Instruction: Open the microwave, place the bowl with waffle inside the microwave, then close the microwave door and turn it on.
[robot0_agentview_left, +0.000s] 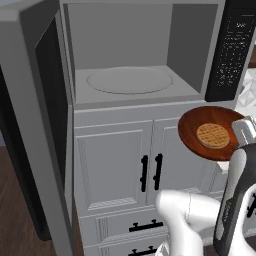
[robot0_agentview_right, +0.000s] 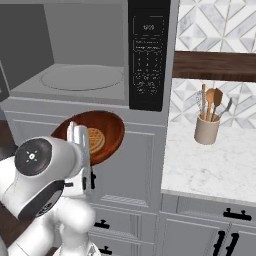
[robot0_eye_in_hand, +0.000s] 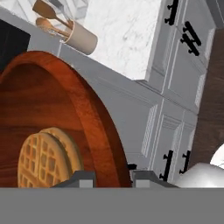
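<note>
The microwave is built in above grey panelled cabinet doors, and its cavity is exposed. The microwave door is swung fully open to the left, with its dark window seen edge-on. The round grey turntable lies bare on the cavity floor. The black keypad panel is located at the right of the cavity.

To the right of the microwave, a marble counter is seen, on which a beige utensil holder with wooden tools stands near the tiled wall.

The bowl with waffle is held in the air in front of the cabinet, below the cavity opening and toward its right side, tilted toward the cameras. The waffle rests inside against the lower part of the bowl.

The gripper is clamped on the rim of the bowl, with one finger inside the rim and the other outside.
</note>
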